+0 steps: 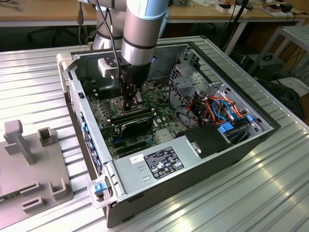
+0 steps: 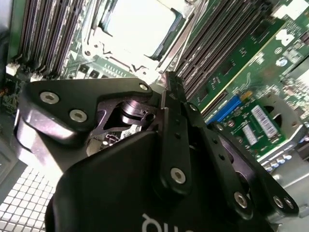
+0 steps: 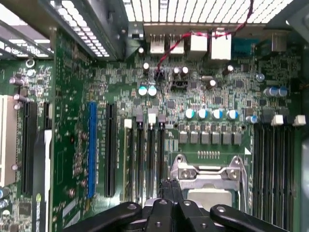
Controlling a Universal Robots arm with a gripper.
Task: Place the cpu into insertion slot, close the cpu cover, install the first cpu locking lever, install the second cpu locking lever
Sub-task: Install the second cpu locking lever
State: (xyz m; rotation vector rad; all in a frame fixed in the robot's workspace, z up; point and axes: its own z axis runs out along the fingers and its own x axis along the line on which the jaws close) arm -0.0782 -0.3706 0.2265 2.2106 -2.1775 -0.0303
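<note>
Gripper (image 1: 130, 102), matte black w/ bolted linkage arms, fingers pressed together, tips down at the socket, mid-left in exterior view. Cpu (image 2: 140, 24), flat silvery square, seated in insertion slot (image 3: 208, 181). Cpu cover (image 3: 208, 170), thin metal frame, stands open. Green motherboard (image 3: 72, 145) around.

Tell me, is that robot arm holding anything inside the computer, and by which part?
No, it holds nothing. The gripper is down at the insertion slot, where the cpu already lies, and the jaws are shut on nothing.
</note>
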